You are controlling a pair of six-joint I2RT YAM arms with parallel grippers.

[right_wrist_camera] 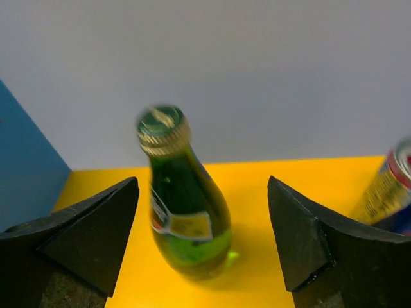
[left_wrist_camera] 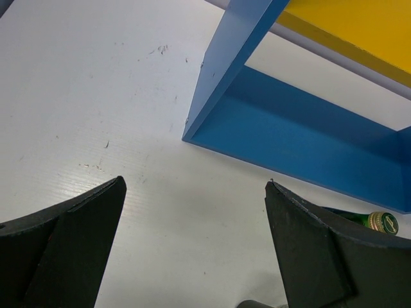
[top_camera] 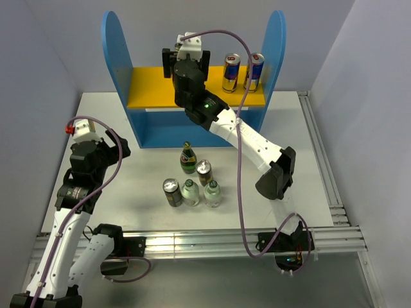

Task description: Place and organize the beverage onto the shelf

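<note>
Green bottle (right_wrist_camera: pixel 183 218) stood on shelf's yellow board (right_wrist_camera: pixel 250 192), between parted fingers of right end effector (right_wrist_camera: pixel 202 186), untouched. We judged: withdraw straight back, avoid clipping neck. Left end effector (left_wrist_camera: pixel 196 186) open above desk (left_wrist_camera: pixel 96 96).

A green glass bottle (right_wrist_camera: pixel 183 205) stands upright on the yellow board of the blue shelf (top_camera: pixel 117 64), between the right jaws, touching neither one. Another green bottle (top_camera: pixel 187 158), two brown cans (top_camera: pixel 204 172) and two clear bottles (top_camera: pixel 190 192) stand together on the surface, well apart from the right jaws
</note>
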